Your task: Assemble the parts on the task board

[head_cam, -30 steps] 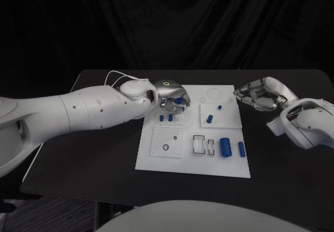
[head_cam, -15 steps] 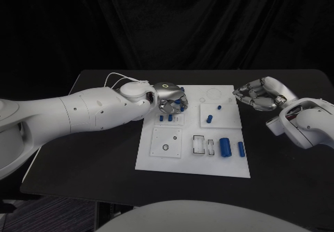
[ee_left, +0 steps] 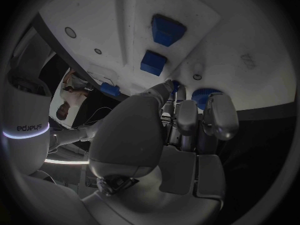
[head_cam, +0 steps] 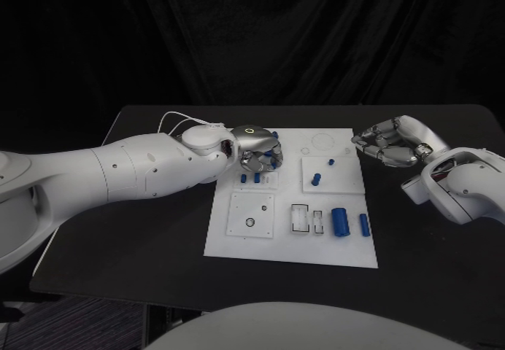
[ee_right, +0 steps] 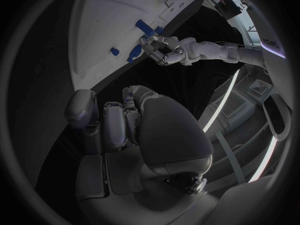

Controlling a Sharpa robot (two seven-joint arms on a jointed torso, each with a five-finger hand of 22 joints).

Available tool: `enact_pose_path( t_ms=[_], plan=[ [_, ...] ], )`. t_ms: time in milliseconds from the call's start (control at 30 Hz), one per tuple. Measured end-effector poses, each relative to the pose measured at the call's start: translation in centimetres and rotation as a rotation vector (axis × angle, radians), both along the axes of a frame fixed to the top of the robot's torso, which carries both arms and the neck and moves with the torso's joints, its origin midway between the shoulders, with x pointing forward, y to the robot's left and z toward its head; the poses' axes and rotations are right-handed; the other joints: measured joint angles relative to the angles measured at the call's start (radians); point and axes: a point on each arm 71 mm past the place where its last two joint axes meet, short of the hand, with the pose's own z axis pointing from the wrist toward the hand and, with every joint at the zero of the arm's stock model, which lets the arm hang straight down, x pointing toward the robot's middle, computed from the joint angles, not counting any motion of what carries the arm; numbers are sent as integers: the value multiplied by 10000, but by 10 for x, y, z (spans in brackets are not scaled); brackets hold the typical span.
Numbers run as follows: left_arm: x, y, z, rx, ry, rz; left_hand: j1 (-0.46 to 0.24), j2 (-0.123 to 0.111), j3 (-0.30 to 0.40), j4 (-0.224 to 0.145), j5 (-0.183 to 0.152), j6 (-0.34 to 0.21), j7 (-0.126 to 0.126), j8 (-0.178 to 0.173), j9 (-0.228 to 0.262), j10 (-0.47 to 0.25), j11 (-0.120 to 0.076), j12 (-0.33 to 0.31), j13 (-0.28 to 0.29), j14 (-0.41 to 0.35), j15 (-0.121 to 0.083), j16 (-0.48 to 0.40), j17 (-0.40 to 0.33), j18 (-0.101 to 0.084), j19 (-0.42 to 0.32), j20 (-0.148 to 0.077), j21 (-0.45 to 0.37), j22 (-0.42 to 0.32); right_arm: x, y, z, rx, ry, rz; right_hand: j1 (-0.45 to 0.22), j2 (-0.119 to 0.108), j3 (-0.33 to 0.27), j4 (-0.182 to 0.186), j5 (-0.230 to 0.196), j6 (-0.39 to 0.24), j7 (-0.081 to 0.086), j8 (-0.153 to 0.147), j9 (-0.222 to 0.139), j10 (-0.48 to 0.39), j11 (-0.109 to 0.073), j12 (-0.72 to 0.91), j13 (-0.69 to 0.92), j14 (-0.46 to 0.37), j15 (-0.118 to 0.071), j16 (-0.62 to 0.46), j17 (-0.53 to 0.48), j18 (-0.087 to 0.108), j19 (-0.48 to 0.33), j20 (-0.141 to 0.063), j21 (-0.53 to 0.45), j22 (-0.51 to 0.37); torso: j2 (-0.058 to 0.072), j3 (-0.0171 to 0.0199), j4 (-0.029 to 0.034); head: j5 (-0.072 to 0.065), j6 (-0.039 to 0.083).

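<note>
The white task board (head_cam: pixel 226 240) lies in the middle of the black table. My left hand (head_cam: pixel 259 146) hovers over the board's far left corner and grips a blue part (ee_left: pixel 203 96) in its fingertips. Just below it, two small blue parts (head_cam: pixel 250 177) stand in an oblong plate; the left wrist view shows them as two blue blocks (ee_left: pixel 160 45). My right hand (head_cam: pixel 392 144) hangs off the board's far right corner with fingers curled in and nothing in them (ee_right: pixel 134 117).
Two small blue parts (head_cam: pixel 324 169) sit on the far right plate. A thick blue cylinder (head_cam: pixel 340 221) and a slimmer one (head_cam: pixel 365 224) lie near the board's right edge, beside two white slotted pieces (head_cam: pixel 307 219). The near left plate has a ring hole (head_cam: pixel 250 222).
My left hand has shifted slightly toward the two standing parts, and the blue part now sits deeper under its fingers. The right hand has not moved.
</note>
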Motion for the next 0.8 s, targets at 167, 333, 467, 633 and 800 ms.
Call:
enact_pose_path(
  t_ms=[167,333,467,633,800],
  plan=[
    [0,0,-1,-133,-129,10,74,72,44,-127,134,160,18,41,-4,318,-25,47,-55,20,-90,0,-6,-1,19,-97,0,0,0,0,0,0,5,6,0,0,0,0,0,0,0,0,0,0,0,0,0,0,0,0,0,1,0,0,0,0,2,0,0,11,0],
    [-1,3,-2,-240,-244,48,129,127,29,-167,152,219,77,41,-27,440,21,54,-80,19,-90,0,-34,-1,51,-128,105,0,0,0,0,-1,12,8,0,0,17,-17,0,0,0,0,8,0,0,0,-3,0,0,0,0,0,0,0,0,-1,2,0,-7,-13,0],
    [-4,11,-1,-372,-369,89,130,128,1,-195,152,231,90,41,-43,441,22,55,-101,19,-90,0,-47,-1,51,-127,140,0,0,0,0,-4,19,1,0,0,41,-41,0,0,0,0,8,0,0,0,-10,0,0,0,0,0,0,0,0,-1,2,0,-8,-81,0],
    [-11,24,6,-623,-611,80,130,128,1,-194,152,231,90,40,-56,477,61,54,-129,19,-89,0,-59,-1,51,-128,145,-1,-1,-2,0,-8,32,-14,0,0,41,-41,0,0,0,0,7,0,0,0,-13,0,0,0,0,0,0,0,0,-1,-2,1,-7,-131,0],
    [-15,36,22,-857,-970,57,130,128,0,-194,163,231,90,40,-68,476,62,54,-130,19,-89,0,-159,-1,51,-127,145,0,-1,-3,0,-11,39,-41,0,0,41,-41,-1,0,0,0,17,0,0,0,-22,0,0,0,0,1,0,0,-39,-1,-3,1,-1,-127,0]
  ],
)
